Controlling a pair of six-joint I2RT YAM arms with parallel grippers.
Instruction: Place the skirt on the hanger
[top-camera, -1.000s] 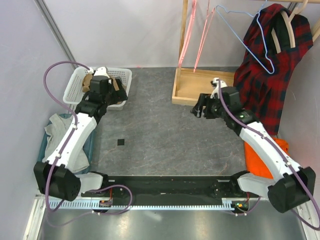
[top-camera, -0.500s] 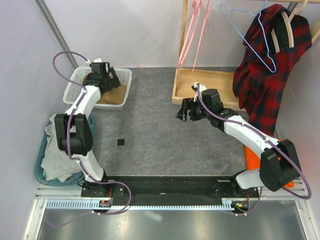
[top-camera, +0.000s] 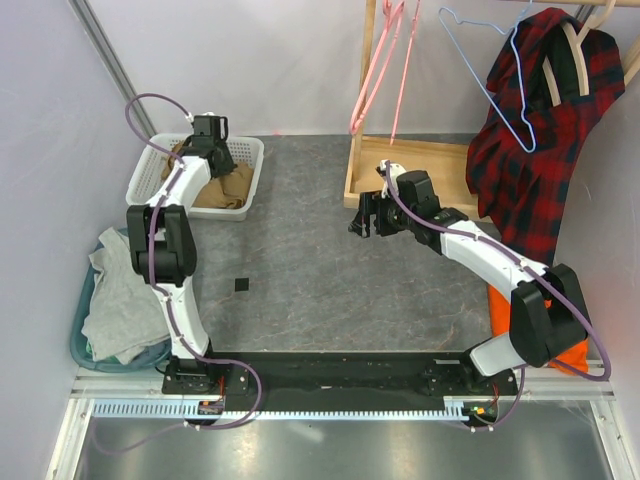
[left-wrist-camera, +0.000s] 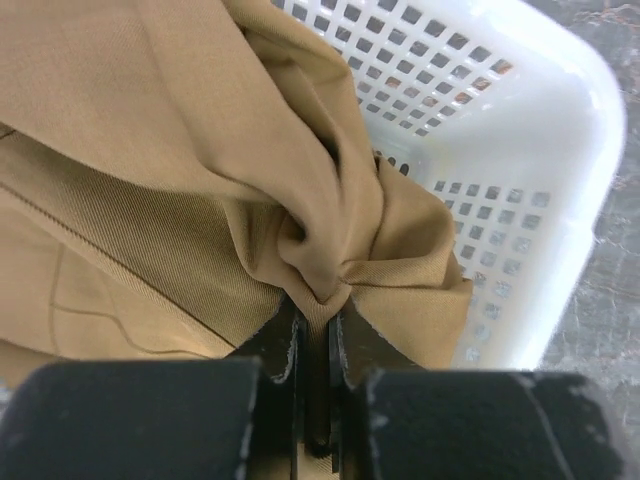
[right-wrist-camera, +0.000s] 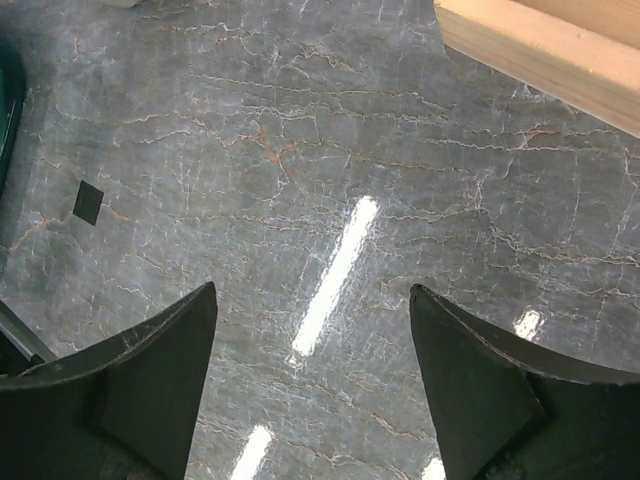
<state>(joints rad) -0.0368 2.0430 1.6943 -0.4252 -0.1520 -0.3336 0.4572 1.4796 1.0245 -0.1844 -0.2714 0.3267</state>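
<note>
Skirt (left-wrist-camera: 200, 150), tan-brown and crumpled, in the white basket (left-wrist-camera: 560, 150) at ten o'clock on the worktop (top-camera: 300, 270). Fills most of the basket, with folds heaped against the perforated wall. Left tool (left-wrist-camera: 312, 310) down inside the basket, at the twelve o'clock end of the skirt in the overhead view. Almost fully closed, pinching a small gathered fold of the cloth, with only a thin slit between the fingers. Rest of the skirt slack, lying on the basket floor. Hanger (top-camera: 372, 90), thin and pink, up at twelve to one o'clock, dangling from the wooden rack above the wooden tray (top-camera: 400, 170). Hangs well apart from the skirt, with bare worktop between them. Right tool (right-wrist-camera: 312, 295) over the grey marbled worktop near the centre, just at six o'clock of the tray's near corner. Spread wide, nothing between the two dark fingers but bare surface and streaks of reflected light. Small black square (right-wrist-camera: 88, 202) on the worktop at nine o'clock in the right wrist view, well clear of the fingers. Light-blue hanger (top-camera: 480, 70) and red-black plaid shirt (top-camera: 530, 150) on the rack at two o'clock, the shirt draped over a pale wooden hanger. Grey garment (top-camera: 120, 300) heaped in a teal tub at eight o'clock, beside the left arm.
</note>
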